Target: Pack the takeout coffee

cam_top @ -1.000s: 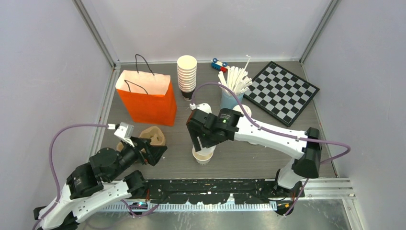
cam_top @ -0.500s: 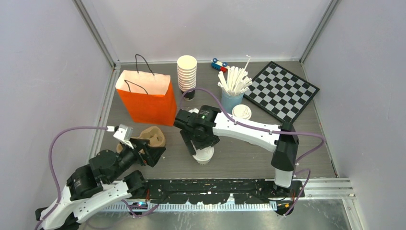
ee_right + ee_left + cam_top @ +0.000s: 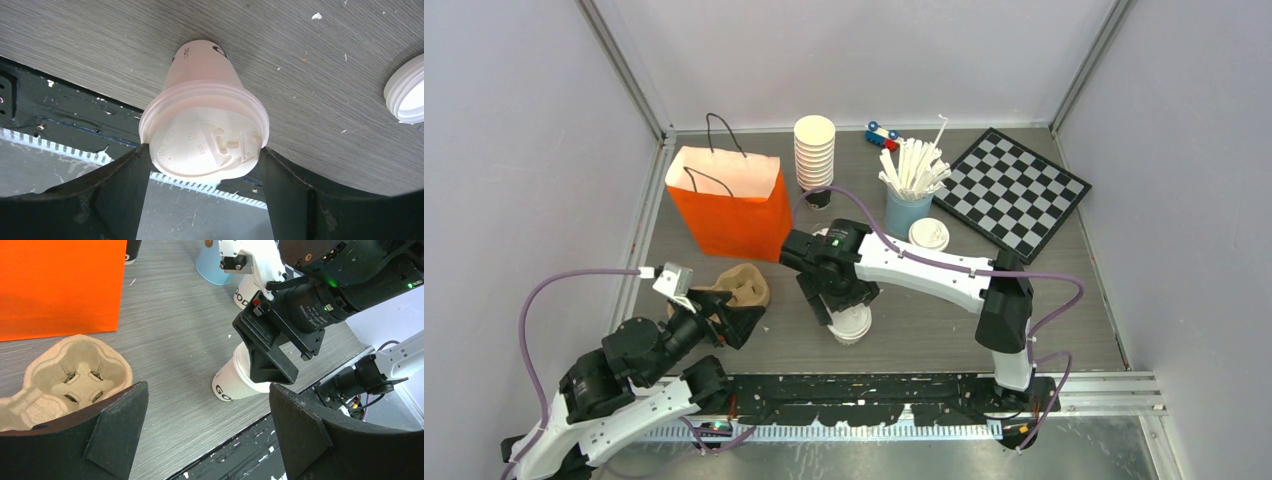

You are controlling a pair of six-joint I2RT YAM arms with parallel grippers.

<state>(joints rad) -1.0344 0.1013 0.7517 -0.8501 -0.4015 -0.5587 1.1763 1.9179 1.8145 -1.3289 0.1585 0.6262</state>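
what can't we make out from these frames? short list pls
- near lidded cup: top view, mostly hidden under the right gripper; right wrist view doesn't settle whether its fingers touch the lid.
- far lidded cup: out of sight in the right wrist view.
- cup carrier: left wrist view, partly behind the left gripper.
- orange bag: contents hidden by its walls, top view.

Two white takeout coffees, lids on, both upright

The near cup point(image 3: 851, 325) stands by the front edge of the surface point(image 3: 944, 320). It's white paper with dark lettering, and its sip lid is snug between the fingers of the right hand point(image 3: 205, 150). The far cup point(image 3: 929, 234) sits well apart, further back, just beside the light-blue cup point(image 3: 905, 212). It's the same kind, but mostly its round lid shows.
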